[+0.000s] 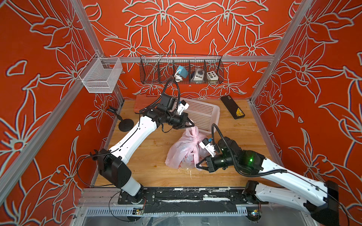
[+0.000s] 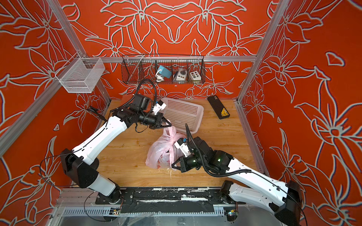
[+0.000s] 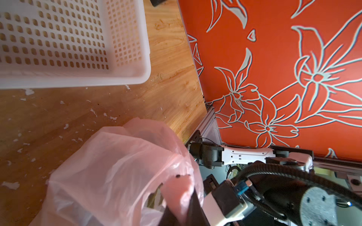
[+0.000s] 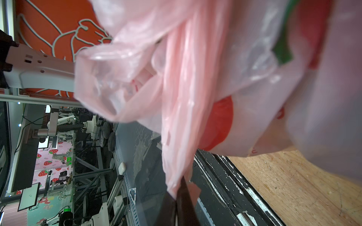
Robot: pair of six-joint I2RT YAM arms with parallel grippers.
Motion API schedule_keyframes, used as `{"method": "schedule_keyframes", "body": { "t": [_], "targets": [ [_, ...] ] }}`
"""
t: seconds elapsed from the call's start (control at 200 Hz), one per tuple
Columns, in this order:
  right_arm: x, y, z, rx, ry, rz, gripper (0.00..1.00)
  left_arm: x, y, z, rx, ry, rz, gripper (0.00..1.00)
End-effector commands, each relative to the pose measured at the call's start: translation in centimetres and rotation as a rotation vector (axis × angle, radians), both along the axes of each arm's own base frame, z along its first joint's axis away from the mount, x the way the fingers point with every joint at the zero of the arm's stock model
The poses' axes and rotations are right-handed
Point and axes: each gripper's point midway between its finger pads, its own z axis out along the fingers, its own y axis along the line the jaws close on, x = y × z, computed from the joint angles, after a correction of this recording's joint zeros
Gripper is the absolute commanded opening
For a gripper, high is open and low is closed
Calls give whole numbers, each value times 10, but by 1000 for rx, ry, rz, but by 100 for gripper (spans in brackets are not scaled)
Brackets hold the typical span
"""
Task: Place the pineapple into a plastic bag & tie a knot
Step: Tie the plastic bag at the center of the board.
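Both the left gripper (image 1: 191, 122) and right gripper (image 1: 198, 164) pinch handle ends of the plastic bag (image 1: 180, 154) mid-worktop; hard opposing pulls could tear the thin film beside the knot (image 1: 196, 138)

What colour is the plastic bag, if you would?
Pale translucent pink plastic bag with red print, clearest in the right wrist view.

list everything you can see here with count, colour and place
thin pale-pink plastic bag: one, table centre, handles bunched in a knot
white perforated plastic basket: one, behind the bag
flat black box with yellow label: one, back right of the table
black wire basket: one, back rail, holding small devices
white mesh basket: one, left rail
black round-base stand: one, left edge
left gripper: jaws shut on a handle end
right gripper: jaws shut on a handle end
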Motion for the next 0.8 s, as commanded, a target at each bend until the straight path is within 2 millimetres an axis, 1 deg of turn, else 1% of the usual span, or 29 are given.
{"method": "schedule_keyframes", "body": {
  "t": [0.0, 0.065, 0.135, 0.215, 0.285, 0.395, 0.49, 0.55, 0.61, 0.696, 0.796],
  "targets": [
    [-8, -7, -10, -15, 32, 6, 0, 36, 36, 37, 34, -173, 140, 0],
    [-11, -11, -19, -32, 51, 3, 0, 56, 55, 47, 78, -249, 218, 0],
    [-16, -17, -28, -54, 74, 5, 0, 76, 72, 51, 135, -299, 277, 0],
    [-23, -26, -37, -61, 98, -6, 0, 96, 83, 47, 150, -287, 302, 0],
    [-27, -36, -46, -75, 113, -23, 0, 112, 90, 37, 175, -271, 314, 0],
    [-36, -53, -68, -134, 147, -42, 0, 126, 100, 25, 206, -259, 334, 0],
    [-41, -60, -84, -166, 173, -51, 0, 127, 100, 18, 206, -245, 329, 0],
    [-40, -60, -85, -172, 167, -49, 0, 121, 95, 15, 177, -229, 307, 0],
    [-33, -57, -77, -175, 132, -53, 0, 112, 89, 16, 130, -215, 278, 0],
    [-22, -52, -61, -186, 68, -58, 0, 100, 88, 12, 105, -204, 279, 0],
    [-4, -52, -45, -239, -16, -83, 0, 85, 83, 14, 44, -185, 248, 0]
  ]
}}
